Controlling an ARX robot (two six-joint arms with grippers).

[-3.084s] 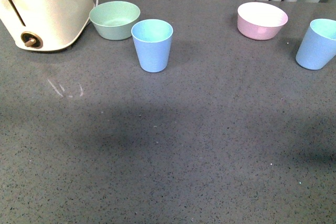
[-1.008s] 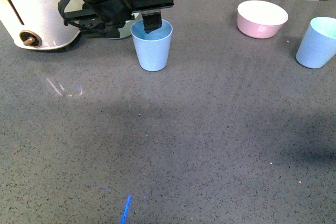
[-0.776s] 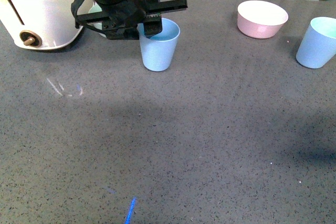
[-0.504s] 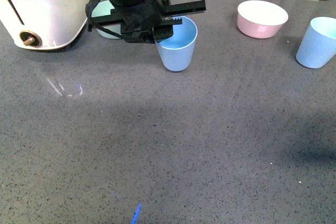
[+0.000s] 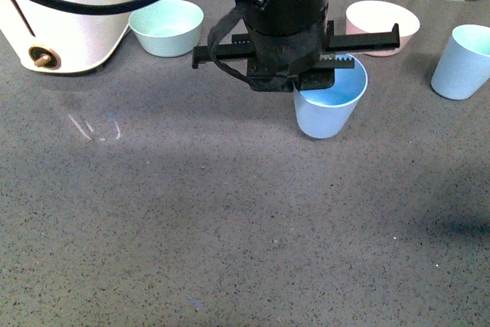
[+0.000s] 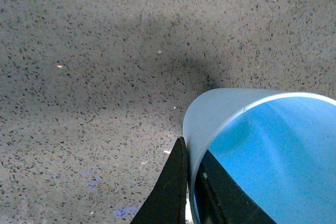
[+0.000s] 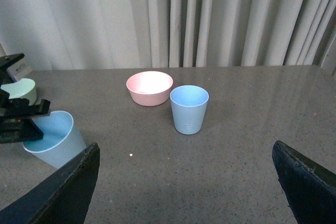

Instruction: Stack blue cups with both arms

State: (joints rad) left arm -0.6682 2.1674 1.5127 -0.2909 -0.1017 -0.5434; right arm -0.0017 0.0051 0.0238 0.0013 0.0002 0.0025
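Centre cup [image 5: 326,116] light blue; right cup [image 5: 459,67] same; pink bowl [image 5: 379,17]; mint bowl [image 5: 166,28]; countertop [image 5: 230,227] grey, speckled.

A blue cup [image 7: 189,109] stands upright on the grey bench [image 7: 247,129] near a pink bowl [image 7: 149,87]; the left claw [image 7: 31,129] grips a tilted cup [image 7: 58,142] by its rim.

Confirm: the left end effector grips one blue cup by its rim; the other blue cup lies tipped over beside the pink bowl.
The other blue cup stands upright, not tipped, beside the pink bowl; the right wrist view shows it. The rest holds.
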